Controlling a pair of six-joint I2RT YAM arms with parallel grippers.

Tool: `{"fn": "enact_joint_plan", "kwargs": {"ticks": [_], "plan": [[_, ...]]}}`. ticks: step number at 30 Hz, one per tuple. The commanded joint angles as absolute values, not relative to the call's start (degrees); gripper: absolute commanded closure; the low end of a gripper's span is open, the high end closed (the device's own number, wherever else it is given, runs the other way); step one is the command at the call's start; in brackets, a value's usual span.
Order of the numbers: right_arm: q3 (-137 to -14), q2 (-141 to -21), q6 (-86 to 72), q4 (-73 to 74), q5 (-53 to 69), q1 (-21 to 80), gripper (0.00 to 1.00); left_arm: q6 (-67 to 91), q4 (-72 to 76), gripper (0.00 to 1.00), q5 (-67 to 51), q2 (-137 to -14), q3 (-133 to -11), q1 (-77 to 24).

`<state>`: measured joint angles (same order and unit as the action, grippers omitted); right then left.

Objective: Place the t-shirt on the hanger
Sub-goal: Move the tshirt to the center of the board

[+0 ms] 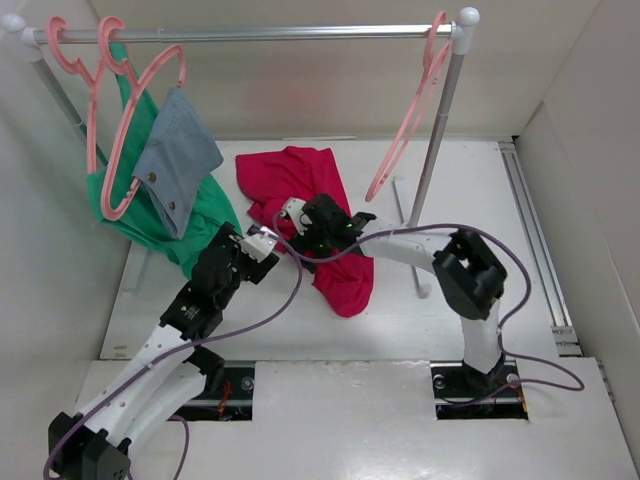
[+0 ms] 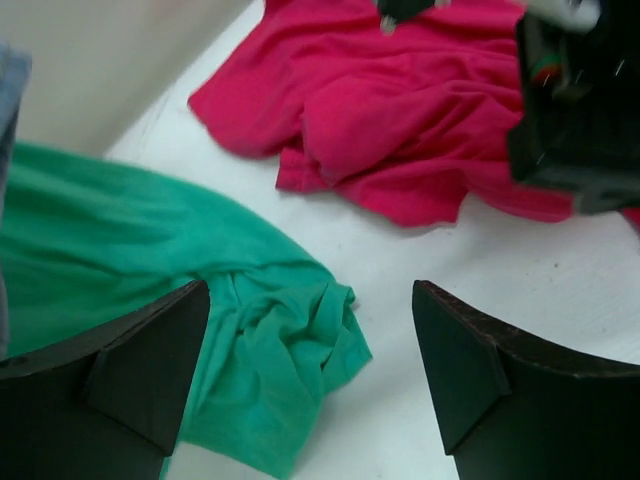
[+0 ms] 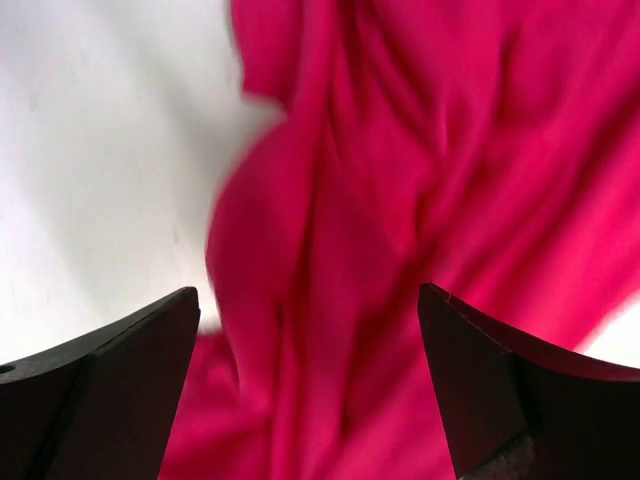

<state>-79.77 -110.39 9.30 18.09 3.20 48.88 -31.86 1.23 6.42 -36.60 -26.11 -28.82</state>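
- We see the t-shirt (image 1: 290, 175) lying crumpled on the counter (image 1: 400, 325), well apart from the empty pink hanger (image 1: 408, 125) hooked at the right end of the rail (image 1: 280, 33).
- Our right end effector (image 3: 308, 290) is over the red cloth, wide open and gripping nothing.
- Our left end effector (image 2: 310, 290) is also wide open and empty, at the edge of the green garment (image 2: 150, 290).

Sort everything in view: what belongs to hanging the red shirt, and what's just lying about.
Job in hand:
t-shirt
empty hanger
right gripper, open over the shirt

Lying about:
green garment
grey-blue cloth
their pink hangers
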Motion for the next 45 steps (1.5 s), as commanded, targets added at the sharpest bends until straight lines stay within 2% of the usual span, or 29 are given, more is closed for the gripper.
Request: {"fn": "enact_joint_plan", "kwargs": {"ticks": [1,4,5,6,10,12,17,23,26,33,39,40,44,45], "plan": [[-87.87,-116.34,11.51,18.80,3.52,52.03,0.06,-24.70,5.54,0.22,13.79,-39.80,-25.58,-29.09],[-91.22,-120.14,12.74,21.53,4.57,52.65,0.18,-23.55,6.24,0.29,16.70,-41.65,-25.58,-29.09],[-91.75,-120.93,12.74,22.14,4.57,52.65,0.26,-23.55,6.24,0.30,16.70,-41.66,-25.58,-29.09],[-91.76,-121.55,12.74,22.15,4.57,52.65,0.49,-24.08,6.24,0.32,15.48,-41.66,-25.58,-29.09],[-90.18,-118.66,11.61,20.40,10.86,49.40,1.00,-27.41,2.83,0.35,10.66,-38.85,-24.35,-29.09],[-87.21,-114.46,12.82,17.51,16.32,48.16,1.00,-31.00,0.80,0.35,7.49,-36.92,-23.82,-29.09],[-80.43,-103.81,16.70,13.27,36.52,47.46,1.00,-40.69,-5.36,0.22,-5.69,-37.43,-24.52,-29.09],[-81.38,-99.58,18.72,16.69,46.83,45.62,1.00,-40.69,-7.47,0.12,-8.52,-53.24,-32.93,-29.09],[-82.27,-100.89,18.72,18.28,47.55,45.62,1.00,-35.87,-4.67,0.08,-9.23,-58.61,-36.11,-29.09],[-81.74,-99.76,15.83,15.92,50.63,45.62,1.00,-32.96,1.58,0.06,-14.23,-60.56,-37.62,-29.09],[-81.21,-99.14,13.80,14.06,48.78,43.78,1.00,-36.03,-2.37,0.06,-30.57,-59.25,-37.62,-29.09],[-81.21,-99.14,13.28,14.06,48.78,43.25,1.00,-36.82,-2.37,0.03,-32.24,-59.24,-37.62,-29.09],[-81.21,-98.53,13.27,14.06,48.78,43.24,1.00,-32.10,7.36,0.02,-27.88,-59.49,-34.55,-29.62],[-81.21,-98.53,13.27,14.06,48.78,43.24,1.00,-29.82,10.78,0.13,-23.60,-60.46,-34.54,-29.62]]}}
